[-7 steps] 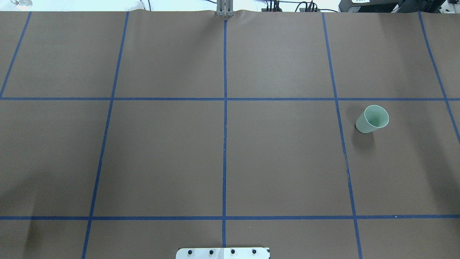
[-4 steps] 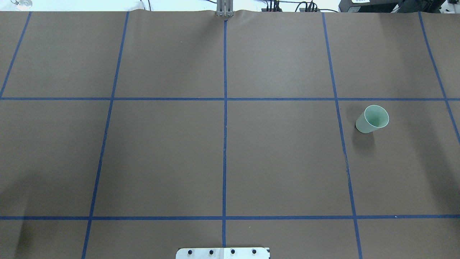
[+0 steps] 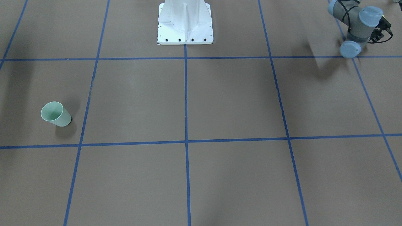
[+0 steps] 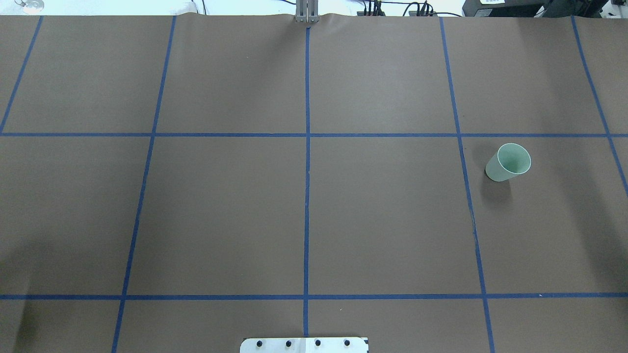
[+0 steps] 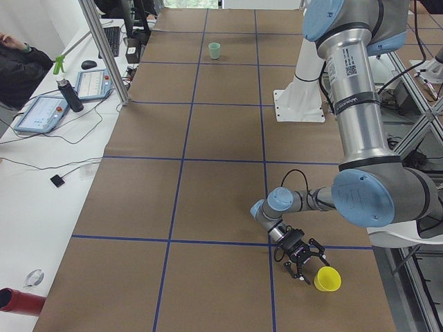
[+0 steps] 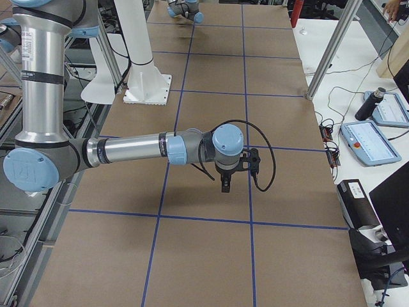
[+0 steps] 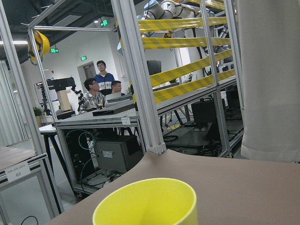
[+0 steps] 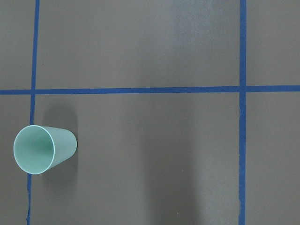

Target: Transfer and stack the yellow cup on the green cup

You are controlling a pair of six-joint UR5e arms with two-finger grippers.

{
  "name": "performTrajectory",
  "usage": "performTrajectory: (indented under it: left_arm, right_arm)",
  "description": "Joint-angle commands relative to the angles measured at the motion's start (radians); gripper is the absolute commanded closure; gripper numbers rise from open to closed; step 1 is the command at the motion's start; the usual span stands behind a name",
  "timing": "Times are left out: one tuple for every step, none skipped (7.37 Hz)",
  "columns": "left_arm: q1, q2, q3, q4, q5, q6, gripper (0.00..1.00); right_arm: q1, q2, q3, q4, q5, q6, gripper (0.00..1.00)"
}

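Note:
The yellow cup stands upright near the table's near left corner and fills the bottom of the left wrist view. My left gripper is low over the table right beside it; the gripper is open. The green cup stands upright on the right side of the table. It also shows in the front view and the right wrist view. My right gripper hangs above the table, pointing down, away from the green cup; I cannot tell its state.
The robot's white base stands at the table's near middle edge. Blue tape lines divide the brown table into squares. A side desk with tablets and a bottle runs along the far edge, behind a frame post.
The faint arm shadow at the near left corner of the overhead view has drifted toward the edge. The green cup has not moved.

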Motion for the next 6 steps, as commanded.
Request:
performTrajectory:
  left_arm:
    - [0.006, -0.001, 0.011, -0.003, -0.023, 0.0, 0.0]
    - [0.014, -0.003, 0.014, -0.005, -0.043, 0.0, 0.0]
    - [0.018, -0.003, 0.02, -0.005, -0.047, 0.0, 0.0]
    - [0.02, -0.003, 0.044, -0.005, -0.057, 0.0, 0.0]
    - [0.024, -0.003, 0.058, -0.005, -0.068, 0.001, 0.0]
    - [0.028, -0.003, 0.075, -0.006, -0.068, 0.001, 0.0]
  right_arm:
    - [0.0, 0.0, 0.0, -0.001, 0.0, 0.003, 0.0]
    - [0.0, 0.0, 0.0, -0.001, 0.002, 0.005, 0.0]
    - [0.0, 0.0, -0.002, -0.002, 0.0, 0.005, 0.0]
    - [0.0, -0.002, -0.002, -0.002, 0.0, 0.005, 0.0]
    - [0.0, -0.002, -0.002, -0.002, 0.0, 0.005, 0.0]
    - [0.0, -0.002, -0.002, -0.002, 0.002, 0.005, 0.01]
